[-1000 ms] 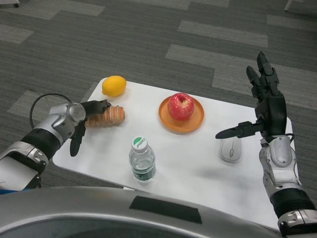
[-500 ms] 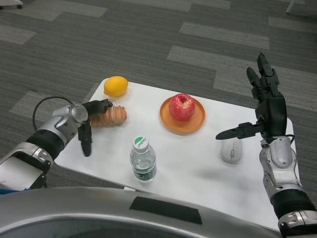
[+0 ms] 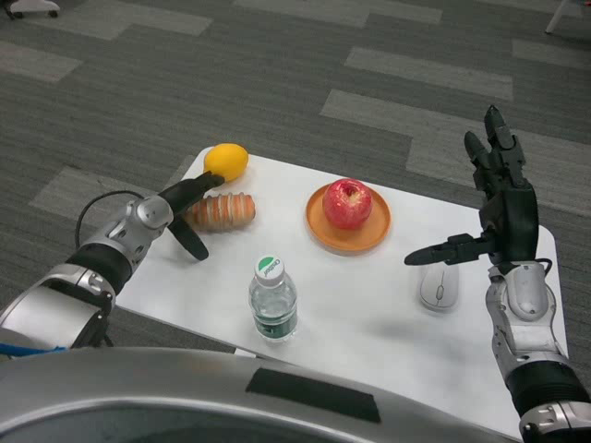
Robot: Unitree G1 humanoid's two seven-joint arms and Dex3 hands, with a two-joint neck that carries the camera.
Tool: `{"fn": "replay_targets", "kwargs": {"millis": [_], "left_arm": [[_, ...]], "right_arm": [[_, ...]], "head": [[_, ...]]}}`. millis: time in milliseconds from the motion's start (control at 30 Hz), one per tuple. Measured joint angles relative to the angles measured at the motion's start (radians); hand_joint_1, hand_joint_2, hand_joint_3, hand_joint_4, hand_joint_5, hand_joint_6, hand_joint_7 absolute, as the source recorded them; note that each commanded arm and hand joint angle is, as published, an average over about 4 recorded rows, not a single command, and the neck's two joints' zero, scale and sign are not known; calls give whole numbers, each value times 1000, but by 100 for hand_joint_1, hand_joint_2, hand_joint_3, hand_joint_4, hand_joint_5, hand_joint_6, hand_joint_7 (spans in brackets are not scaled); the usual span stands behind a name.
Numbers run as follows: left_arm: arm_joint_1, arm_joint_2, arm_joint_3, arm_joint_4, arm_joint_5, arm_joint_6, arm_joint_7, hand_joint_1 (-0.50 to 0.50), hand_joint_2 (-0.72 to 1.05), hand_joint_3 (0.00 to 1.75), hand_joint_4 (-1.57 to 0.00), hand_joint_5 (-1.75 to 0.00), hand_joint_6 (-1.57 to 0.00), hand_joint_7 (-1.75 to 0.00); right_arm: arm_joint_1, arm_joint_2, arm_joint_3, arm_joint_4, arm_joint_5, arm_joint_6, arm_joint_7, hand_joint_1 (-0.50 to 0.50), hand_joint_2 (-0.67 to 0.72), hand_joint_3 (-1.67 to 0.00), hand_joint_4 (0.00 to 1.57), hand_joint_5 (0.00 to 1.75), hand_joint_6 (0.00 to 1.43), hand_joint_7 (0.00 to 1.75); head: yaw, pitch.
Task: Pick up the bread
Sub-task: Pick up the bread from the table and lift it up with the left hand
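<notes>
The bread [image 3: 223,210], a ridged brown loaf, lies on the white table [image 3: 360,305] near its left edge. My left hand [image 3: 184,214] is at the loaf's left end. One finger reaches along the far side of that end and another curves down on the near side, with the fingers apart. The loaf still rests on the table, and I see no firm grip on it. My right hand [image 3: 499,217] is raised over the table's right side with its fingers spread and nothing in it.
A yellow lemon [image 3: 226,161] sits just behind the bread. A red apple [image 3: 348,203] rests on an orange plate [image 3: 349,238] at mid-table. A water bottle [image 3: 272,297] stands near the front edge, and a white mouse [image 3: 440,288] lies under my right hand.
The camera has shifted, moving the whole scene slightly right. My left hand's lower finger has swung up and in toward the bread's left end. The right hand has not moved.
</notes>
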Motion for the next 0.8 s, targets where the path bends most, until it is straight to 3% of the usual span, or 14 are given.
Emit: {"fn": "replay_targets", "kwargs": {"millis": [133,233,267,367,500,567,667,800], "left_arm": [[-32,7,-53,35,1,-4,2,50,105,9,0,-10,0,-72],[-57,28,-133,54,-5,-7,4,50,105,9,-5,-80,0,-115],[-68,35,-167,63,-11,-7,7,50,105,9,-10,-110,0,-127],[-116,64,-277,107,-31,-7,14,50,105,9,-36,-169,-9,-147],[-166,93,-371,141,-65,-4,13,50,105,9,-105,-175,-24,-164],[-177,100,-388,148,-74,-5,10,50,105,9,-127,-175,-30,-168],[-183,103,-392,149,-75,-7,3,50,103,9,-142,-175,-35,-168],[-184,104,-384,149,-90,-31,-29,50,96,4,-149,-175,-37,-168]], "right_arm": [[0,6,0,1,0,0,0,-49,15,0,0,19,0,0],[0,7,1,2,0,0,0,-49,15,0,0,19,0,0],[0,8,1,3,0,0,0,-49,15,0,0,19,0,0],[0,8,2,8,0,0,1,-49,15,0,0,19,0,0],[0,8,3,15,0,0,1,-50,17,0,0,19,0,0],[0,8,5,16,0,0,1,-50,19,0,0,19,0,0],[0,8,7,16,0,0,1,-47,19,0,0,19,0,0],[0,8,9,16,0,0,1,-46,15,0,0,19,0,0]], "head": [[2,1],[3,0],[3,0],[5,-1],[10,-4],[11,-3],[13,-1],[14,2]]}}
